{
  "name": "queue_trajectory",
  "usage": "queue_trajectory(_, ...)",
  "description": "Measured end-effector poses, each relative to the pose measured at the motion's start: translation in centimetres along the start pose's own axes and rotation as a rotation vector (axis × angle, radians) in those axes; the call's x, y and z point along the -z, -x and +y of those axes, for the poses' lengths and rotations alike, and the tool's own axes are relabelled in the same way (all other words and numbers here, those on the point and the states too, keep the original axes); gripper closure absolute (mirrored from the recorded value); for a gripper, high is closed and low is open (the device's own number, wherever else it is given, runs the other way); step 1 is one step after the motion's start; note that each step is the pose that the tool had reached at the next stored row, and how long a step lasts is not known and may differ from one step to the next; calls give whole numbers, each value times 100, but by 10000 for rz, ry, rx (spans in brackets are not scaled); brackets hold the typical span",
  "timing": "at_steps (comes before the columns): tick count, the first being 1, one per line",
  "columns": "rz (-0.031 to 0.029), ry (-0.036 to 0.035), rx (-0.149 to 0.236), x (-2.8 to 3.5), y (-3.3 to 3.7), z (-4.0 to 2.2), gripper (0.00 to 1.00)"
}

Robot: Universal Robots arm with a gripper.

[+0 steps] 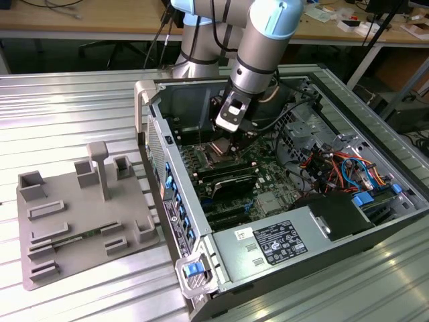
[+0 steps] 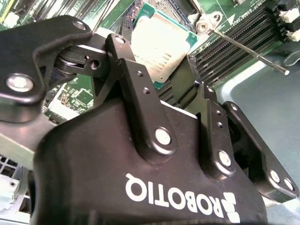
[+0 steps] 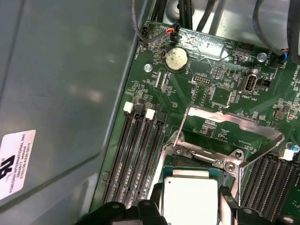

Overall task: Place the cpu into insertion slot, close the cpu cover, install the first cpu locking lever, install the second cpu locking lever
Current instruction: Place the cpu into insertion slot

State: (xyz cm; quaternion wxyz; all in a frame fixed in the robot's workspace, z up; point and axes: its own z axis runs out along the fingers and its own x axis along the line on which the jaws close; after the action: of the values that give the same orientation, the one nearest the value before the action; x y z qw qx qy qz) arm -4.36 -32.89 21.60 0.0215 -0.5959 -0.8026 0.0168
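Observation:
In both wrist views the cpu, a flat square chip with a silver-grey top, sits between my black fingers. My gripper is shut on its two opposite edges. It hangs just over the insertion slot, which the chip mostly hides. The cpu cover, a thin silver frame, stands swung up from its hinge beyond the slot. A thin wire locking lever sticks up beside it. In the exterior view my gripper reaches down into the open computer case over the slot.
Long black RAM slots flank the socket on both sides. The case wall, bundled cables and the power supply ring the motherboard. A grey fixture plate with upright holders lies on the ribbed table at the exterior view's left.

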Motion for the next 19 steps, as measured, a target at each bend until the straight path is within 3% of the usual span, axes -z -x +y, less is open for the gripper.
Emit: queue_trajectory(19, 59, 17, -1097, -17, 0, 1, 45)
